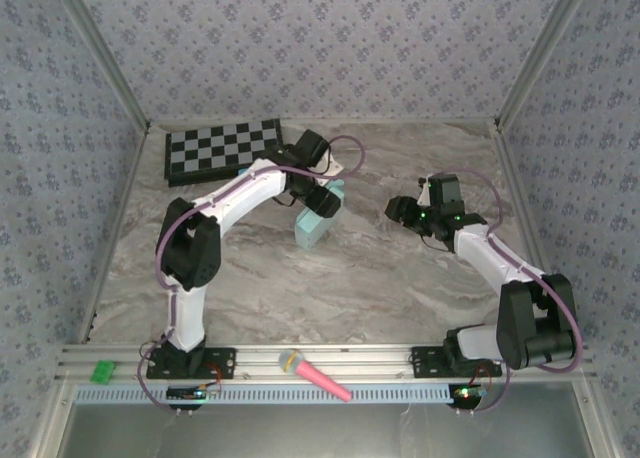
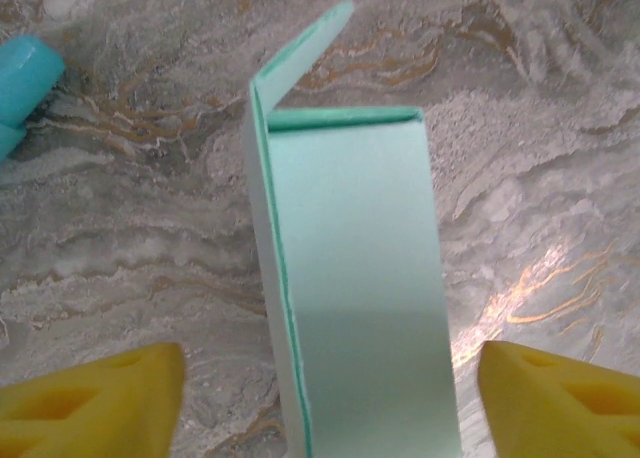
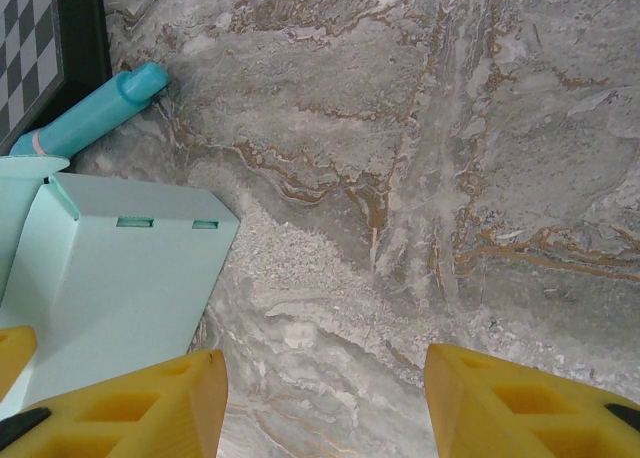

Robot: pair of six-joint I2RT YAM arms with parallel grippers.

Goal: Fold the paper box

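The left pincer (image 2: 330, 383) stands spread around the pale aqua, thin-cardboard paper box (image 2: 350, 278). Its 2 yellow fingers (image 2: 95, 403) flank the box, and a strip of the grey marbled bench (image 2: 560, 178) shows on each side, so nothing is pinched. The box runs straight out from between those fingers. A broad panel faces up toward the wrist, a narrow wall is folded down along 1 long edge, and 1 flap (image 2: 315, 43) angles up and away at the far end. It looks partly formed, with that end flap not yet tucked. Straddling the box this way probably lets the pincer either close across the width to square the walls or drop onto the flap.

A slim teal-blue marker pen (image 2: 22, 83) lies beyond the left pincer's fingertips and off to 1 side, apart from the box and out of the folding path.

The right pincer (image 3: 325, 383) is also spread, with bare bench between its fingers. The box sits off to 1 side of it, and an edge carrying 2 small slots (image 3: 135, 222) is turned toward it. From above, a clear gap separates this pincer from the box. It seems parked there to brace the box or take a flap once the left pincer commits. A black-and-white checkerboard (image 3: 25, 38) lies farther out, past the pen.
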